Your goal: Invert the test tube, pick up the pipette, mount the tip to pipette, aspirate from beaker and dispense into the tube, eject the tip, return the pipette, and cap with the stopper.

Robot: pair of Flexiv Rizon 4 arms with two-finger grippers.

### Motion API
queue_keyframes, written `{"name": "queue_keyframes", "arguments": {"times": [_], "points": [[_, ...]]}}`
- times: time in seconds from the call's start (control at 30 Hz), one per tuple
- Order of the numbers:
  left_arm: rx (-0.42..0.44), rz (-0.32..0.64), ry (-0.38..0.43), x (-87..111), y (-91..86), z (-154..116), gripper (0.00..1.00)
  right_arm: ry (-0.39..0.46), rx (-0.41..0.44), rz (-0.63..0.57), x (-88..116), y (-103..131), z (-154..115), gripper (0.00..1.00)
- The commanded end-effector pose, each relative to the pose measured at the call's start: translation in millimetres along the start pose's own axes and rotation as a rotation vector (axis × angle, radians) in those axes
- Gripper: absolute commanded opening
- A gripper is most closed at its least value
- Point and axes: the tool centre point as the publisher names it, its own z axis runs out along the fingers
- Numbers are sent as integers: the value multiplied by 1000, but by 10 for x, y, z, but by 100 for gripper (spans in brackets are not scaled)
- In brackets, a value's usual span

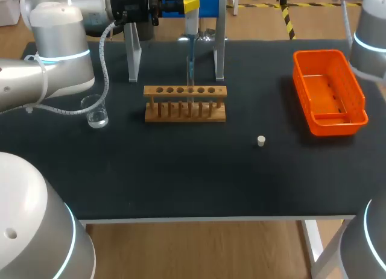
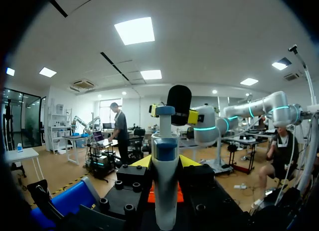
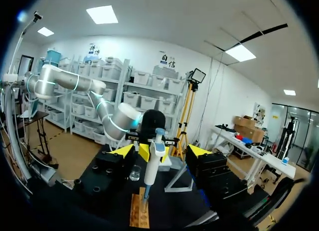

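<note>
Left gripper (image 2: 165,162): closed on the pipette (image 2: 165,126), one yellow tip on each side of the barrel, below the plunger end. The grip looks square.

Pipette: hangs upright over the wooden rack (image 1: 181,91). Its fine tip points down into the hole holding the test tube (image 1: 190,102). How deep it goes cannot be told.

Handling, judged: the pipette is light, rigid plastic and smooth, so hold the thick barrel, never the slender tip. The tube is thin glass, fragile and slippery, so side loads from the tip should be avoided. The stopper (image 1: 261,141) is small and light, best pinched across its sides.

Right gripper (image 3: 162,151): spread wide, empty, facing the pipette from well apart.

Table (image 1: 181,176): dark, flat and matt. The stopper stands alone on it. The beaker (image 1: 96,114) sits left of the rack, the orange basket (image 1: 362,104) far right, and the metal stand (image 1: 132,56) behind.
</note>
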Motion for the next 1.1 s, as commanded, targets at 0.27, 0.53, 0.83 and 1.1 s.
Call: {"name": "queue_keyframes", "arguments": {"times": [0.27,0.53,0.83,1.1], "points": [[-1,-1,6,-17,-2,-5,0,55,-1,27,-129,208,217,2],[-1,-1,6,-17,-2,-5,0,85,-2,37,-94,326,389,0],[-1,-1,6,-17,-2,-5,0,132,-12,100,-37,360,622,0],[-1,-1,6,-17,-2,-5,0,158,-8,141,-5,347,748,0]]}}
